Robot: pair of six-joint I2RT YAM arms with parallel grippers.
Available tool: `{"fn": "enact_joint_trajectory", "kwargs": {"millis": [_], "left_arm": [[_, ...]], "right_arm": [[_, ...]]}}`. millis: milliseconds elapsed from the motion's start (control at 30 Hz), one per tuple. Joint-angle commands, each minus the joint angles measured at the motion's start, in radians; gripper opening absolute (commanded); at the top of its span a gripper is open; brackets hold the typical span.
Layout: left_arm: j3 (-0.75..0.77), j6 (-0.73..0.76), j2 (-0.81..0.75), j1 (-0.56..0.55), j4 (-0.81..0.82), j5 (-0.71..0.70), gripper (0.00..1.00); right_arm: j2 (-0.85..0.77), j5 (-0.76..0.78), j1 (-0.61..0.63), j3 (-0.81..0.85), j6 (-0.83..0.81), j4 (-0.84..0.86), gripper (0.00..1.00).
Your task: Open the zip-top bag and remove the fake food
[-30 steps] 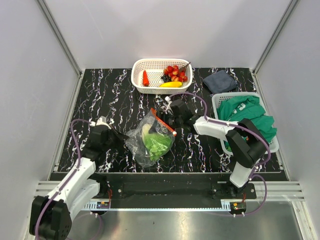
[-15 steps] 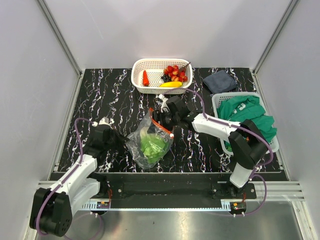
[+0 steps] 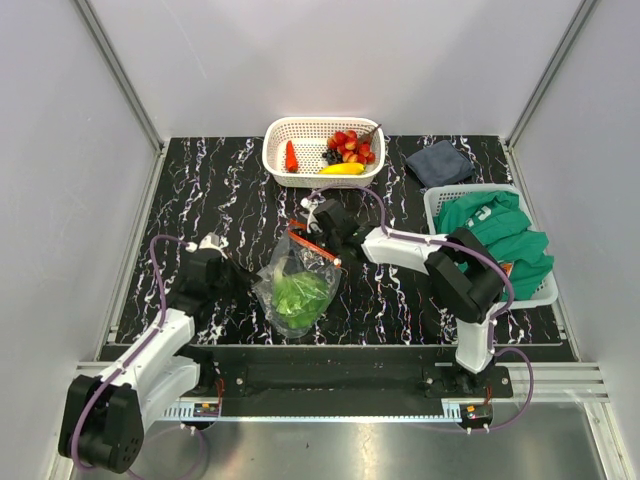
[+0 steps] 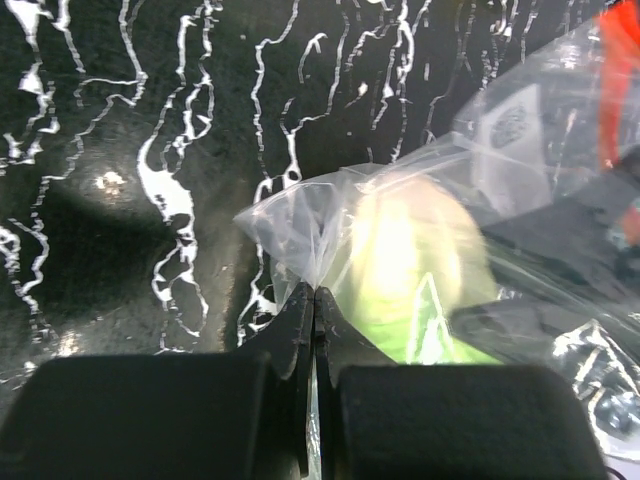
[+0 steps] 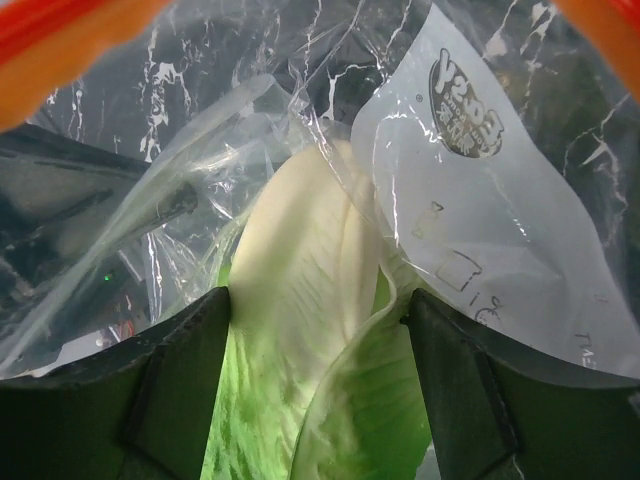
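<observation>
Top external view, left of centre: the left gripper [image 3: 236, 282] is clamped shut on the bag's [image 3: 300, 290] left edge, holding it. Inside, centre frame, lettuce [image 3: 297, 297] lies with its pale stem end pointing to the upper left. At the bag's mouth the right gripper [image 3: 318, 236] has its fingers spread, straddling the lettuce's pale stem end in the right wrist view. It looks the nearer arm for the pull.

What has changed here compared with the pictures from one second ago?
The right gripper moved left into the bag's mouth and stands open on both sides of the lettuce. The left gripper stayed shut on the bag's edge; the far basket did not move.
</observation>
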Motion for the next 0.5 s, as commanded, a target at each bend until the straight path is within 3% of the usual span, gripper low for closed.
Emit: {"fn": "enact_joint_trajectory", "kwargs": {"millis": [0, 33, 233, 367, 400, 467], "left_arm": [[-0.006, -0.021, 0.009, -0.018, 0.088, 0.018, 0.0], [-0.008, -0.021, 0.012, -0.022, 0.093, 0.017, 0.0], [-0.01, -0.022, 0.011, -0.024, 0.093, 0.008, 0.0], [-0.005, -0.022, 0.008, -0.024, 0.085, 0.001, 0.0], [-0.005, -0.024, 0.006, -0.024, 0.082, 0.0, 0.0], [-0.003, -0.025, 0.001, -0.024, 0.07, -0.009, 0.0]], "right_arm": [[0.044, 0.028, 0.029, 0.029, 0.006, 0.004, 0.77], [0.048, 0.029, 0.031, 0.034, 0.009, 0.002, 0.76], [0.036, 0.037, 0.032, 0.04, 0.011, 0.004, 0.5], [0.039, 0.036, 0.032, 0.042, 0.013, 0.004, 0.22], [0.041, 0.031, 0.032, 0.039, 0.014, 0.004, 0.12], [0.031, 0.03, 0.032, 0.032, 0.017, 0.004, 0.05]]}}
